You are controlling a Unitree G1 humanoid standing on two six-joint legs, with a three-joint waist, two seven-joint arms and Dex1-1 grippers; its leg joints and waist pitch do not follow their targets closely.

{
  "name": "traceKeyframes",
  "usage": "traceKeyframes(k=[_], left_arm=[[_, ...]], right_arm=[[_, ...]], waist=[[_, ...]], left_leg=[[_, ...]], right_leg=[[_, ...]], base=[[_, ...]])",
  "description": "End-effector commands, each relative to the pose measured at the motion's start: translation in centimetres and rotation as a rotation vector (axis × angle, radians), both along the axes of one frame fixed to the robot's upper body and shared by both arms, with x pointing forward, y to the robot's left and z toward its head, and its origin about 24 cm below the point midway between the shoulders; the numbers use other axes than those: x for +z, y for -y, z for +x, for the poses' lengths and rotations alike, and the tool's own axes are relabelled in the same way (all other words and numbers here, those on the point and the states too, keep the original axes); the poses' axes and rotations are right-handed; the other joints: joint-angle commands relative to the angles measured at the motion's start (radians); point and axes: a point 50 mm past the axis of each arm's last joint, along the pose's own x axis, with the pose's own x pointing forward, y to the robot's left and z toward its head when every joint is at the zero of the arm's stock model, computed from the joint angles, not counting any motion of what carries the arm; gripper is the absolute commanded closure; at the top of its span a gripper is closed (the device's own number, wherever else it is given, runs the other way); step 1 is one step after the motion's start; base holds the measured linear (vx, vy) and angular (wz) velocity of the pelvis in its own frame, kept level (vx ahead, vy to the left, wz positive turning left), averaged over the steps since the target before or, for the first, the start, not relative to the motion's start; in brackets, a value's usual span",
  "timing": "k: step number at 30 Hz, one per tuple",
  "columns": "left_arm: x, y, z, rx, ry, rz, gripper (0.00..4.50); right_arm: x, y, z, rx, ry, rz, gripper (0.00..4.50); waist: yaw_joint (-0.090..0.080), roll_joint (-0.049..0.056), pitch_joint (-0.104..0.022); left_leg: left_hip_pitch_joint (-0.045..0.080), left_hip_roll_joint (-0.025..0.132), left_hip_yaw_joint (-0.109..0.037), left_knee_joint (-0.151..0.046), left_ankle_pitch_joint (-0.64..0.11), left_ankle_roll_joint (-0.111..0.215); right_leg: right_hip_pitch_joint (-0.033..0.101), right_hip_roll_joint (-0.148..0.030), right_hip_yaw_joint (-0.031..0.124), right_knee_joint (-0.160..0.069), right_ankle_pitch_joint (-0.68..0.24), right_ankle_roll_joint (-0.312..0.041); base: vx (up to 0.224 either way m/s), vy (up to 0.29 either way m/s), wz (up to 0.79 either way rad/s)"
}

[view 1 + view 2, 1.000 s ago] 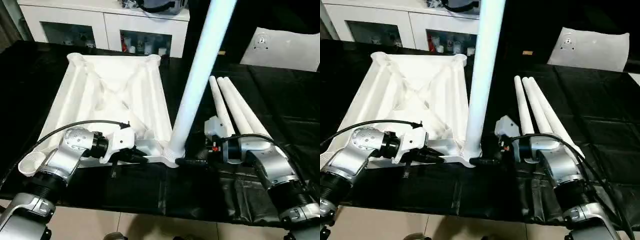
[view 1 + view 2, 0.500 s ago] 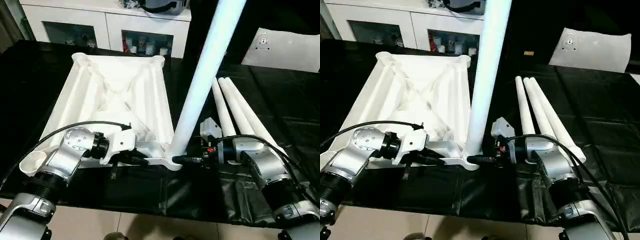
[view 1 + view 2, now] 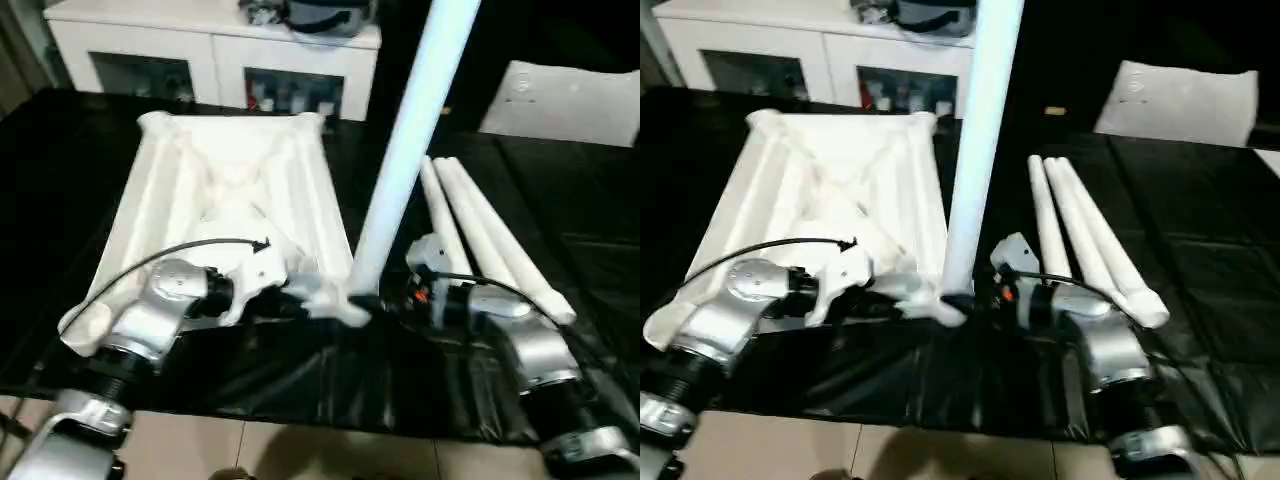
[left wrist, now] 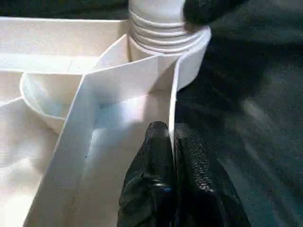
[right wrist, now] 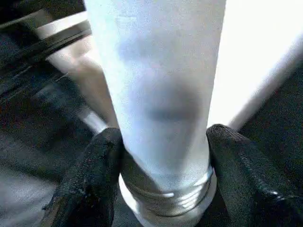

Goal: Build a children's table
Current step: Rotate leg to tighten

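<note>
The children's table lies in parts on a black-covered table. Its white tabletop [image 3: 230,190] rests upside down, X-ribs up. One long white leg [image 3: 405,150] stands tilted in the near right corner socket [image 4: 161,38], its threaded end showing. My left gripper [image 4: 171,132] is shut on the tabletop's thin rim wall just beside that socket. My right gripper [image 5: 163,142] is shut on the leg's base, a black finger [image 5: 94,175] pressing each side. Three more legs [image 3: 480,235] lie side by side to the right.
A white cabinet [image 3: 200,50] stands behind the table. A flat white panel [image 3: 570,95] lies at the far right. The table's front edge runs just below my forearms, with pale floor [image 3: 250,450] beyond it.
My right gripper has closed around the upright leg's base. The left gripper keeps its pinch on the rim. The head camera has shifted.
</note>
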Motion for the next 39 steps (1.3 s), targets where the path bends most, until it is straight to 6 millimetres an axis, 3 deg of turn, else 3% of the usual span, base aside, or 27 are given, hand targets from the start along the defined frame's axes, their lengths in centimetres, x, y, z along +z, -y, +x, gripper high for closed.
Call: traceKeyframes(k=[1, 3, 4, 6, 7, 9, 10, 12, 13, 16, 19, 23, 27, 30, 34, 36, 39], left_arm=[[2.9, 3.4, 1.4, 0.14, 0.11, -0.161, 4.5], [3.3, 4.1, 1.6, 0.181, 0.121, -0.173, 4.5], [3.6, 4.9, 1.7, 0.217, 0.141, -0.182, 4.5], [3.9, 5.8, 1.8, 0.245, 0.145, -0.201, 4.5], [4.1, 6.4, 1.8, 0.255, 0.16, -0.201, 4.5], [4.3, 6.8, 1.7, 0.245, 0.174, -0.199, 4.5], [4.4, 7.1, 1.7, 0.234, 0.189, -0.192, 4.5], [4.4, 7.1, 1.5, 0.231, 0.19, -0.184, 4.5], [4.3, 7.1, 1.5, 0.228, 0.189, -0.177, 4.5], [3.7, 6.3, 1.2, 0.196, 0.193, -0.136, 4.5], [3.1, 5.5, 1.1, 0.18, 0.193, -0.103, 4.5], [2.3, 3.9, 0.9, 0.134, 0.18, -0.074, 4.5], [1.2, 1.6, 0.5, 0.024, 0.174, -0.004, 4.5], [1.0, 1.1, 0.4, -0.012, 0.171, 0.022, 4.5], [0.7, 0.0, -0.3, -0.158, 0.136, 0.042, 4.5], [0.7, -0.1, -0.3, -0.178, 0.13, 0.042, 4.5], [0.5, -1.0, -1.0, -0.307, 0.09, 0.069, 4.5]], right_arm=[[-2.0, -4.5, -0.8, -0.007, -0.131, 0.002, 2.0], [-2.0, -5.3, -0.2, -0.103, -0.156, 0.005, 2.0], [-1.9, -6.0, 0.4, -0.195, -0.182, 0.011, 2.0], [-1.7, -6.7, 0.8, -0.249, -0.187, 0.014, 2.0], [-1.4, -7.3, 1.0, -0.282, -0.182, 0.015, 2.0], [-1.2, -7.6, 1.1, -0.308, -0.173, 0.026, 2.0], [-1.0, -7.7, 1.2, -0.321, -0.151, 0.026, 2.0], [-0.8, -7.6, 1.3, -0.332, -0.135, 0.024, 2.0], [-0.7, -7.4, 1.3, -0.339, -0.127, 0.03, 1.51], [-0.6, -5.9, 1.4, -0.373, -0.107, 0.044, 1.3], [-0.4, -4.6, 1.4, -0.374, -0.063, 0.042, 1.03], [0.3, -2.2, 1.2, -0.343, 0.05, 0.017, 0.66], [1.6, 1.5, 0.5, -0.182, 0.14, -0.025, 0.3], [1.9, 2.3, 0.2, -0.114, 0.156, -0.041, 0.02], [3.0, 4.5, -0.3, 0.033, 0.168, -0.041, 0.02], [3.1, 4.6, -0.3, 0.054, 0.167, -0.044, 0.02], [3.3, 4.9, -1.0, 0.255, 0.132, -0.081, 0.02]], waist=[[-0.013, -0.005, -0.044], [-0.025, 0.0, -0.043], [-0.028, -0.005, -0.043], [-0.036, 0.001, -0.047], [-0.035, -0.004, -0.052], [-0.033, 0.0, -0.054], [-0.034, 0.0, -0.057], [-0.031, 0.002, -0.061], [-0.025, 0.003, -0.065], [-0.017, 0.003, -0.069], [-0.017, 0.004, -0.066], [-0.018, 0.005, -0.057], [-0.017, 0.003, -0.057], [-0.017, 0.001, -0.059], [-0.015, -0.002, -0.064], [-0.014, -0.002, -0.066], [-0.01, -0.005, -0.067]], left_leg=[[0.0, 0.017, -0.018, -0.077, -0.28, -0.003], [-0.002, 0.012, -0.017, -0.074, -0.267, 0.017], [-0.002, 0.011, -0.016, -0.073, -0.268, 0.022], [-0.007, 0.011, -0.02, -0.075, -0.257, 0.017], [-0.005, 0.016, -0.016, -0.077, -0.244, 0.028], [-0.007, 0.019, -0.016, -0.079, -0.218, 0.035], [-0.016, 0.021, -0.016, -0.08, -0.187, 0.041], [-0.017, 0.024, -0.012, -0.077, -0.148, 0.05], [-0.021, 0.023, -0.009, -0.073, -0.093, 0.063], [-0.025, 0.021, -0.006, -0.07, -0.014, 0.096], [-0.027, 0.02, -0.007, -0.072, -0.032, 0.103], [-0.023, 0.024, -0.008, -0.078, -0.125, 0.071], [-0.023, 0.022, -0.009, -0.076, -0.141, 0.072], [-0.024, 0.023, -0.007, -0.074, -0.122, 0.08], [-0.026, 0.025, -0.007, -0.071, -0.099, 0.105], [-0.023, 0.026, -0.006, -0.069, -0.088, 0.11], [-0.024, 0.027, -0.006, -0.069, -0.101, 0.114]], right_leg=[[0.032, -0.08, 0.036, -0.12, -0.64, -0.058], [0.026, -0.076, 0.037, -0.128, -0.646, -0.044], [0.023, -0.075, 0.037, -0.129, -0.648, -0.043], [0.027, -0.075, 0.034, -0.124, -0.618, -0.05], [0.024, -0.071, 0.04, -0.118, -0.535, -0.061], [0.026, -0.072, 0.046, -0.108, -0.467, -0.082], [0.033, -0.072, 0.049, -0.098, -0.397, -0.102], [0.034, -0.071, 0.052, -0.088, -0.3, -0.133], [0.041, -0.072, 0.055, -0.074, -0.191, -0.167], [0.05, -0.071, 0.057, -0.058, -0.043, -0.206], [0.054, -0.074, 0.056, -0.062, -0.062, -0.209], [0.048, -0.075, 0.056, -0.081, -0.232, -0.167], [0.048, -0.072, 0.056, -0.088, -0.275, -0.141], [0.049, -0.072, 0.057, -0.082, -0.254, -0.15], [0.051, -0.075, 0.056, -0.077, -0.217, -0.174], [0.049, -0.074, 0.056, -0.072, -0.185, -0.195], [0.053, -0.075, 0.055, -0.071, -0.187, -0.207]], base=[[0.0, 0.0, 0.0], [0.0, 0.0, 0.0], [0.0, 0.0, 0.0], [0.0, 0.0, 0.0], [0.0, 0.0, 0.0], [0.0, 0.0, 0.0], [0.0, 0.0, 0.0], [0.0, 0.0, 0.0], [0.063, 0.003, 0.05], [0.063, -0.007, 0.03], [0.0, 0.0, 0.0], [0.0, 0.0, 0.0], [0.0, 0.0, 0.0], [0.0, 0.0, 0.0], [0.0, 0.0, 0.0], [0.0, 0.0, 0.0], [0.0, 0.0, 0.0]])
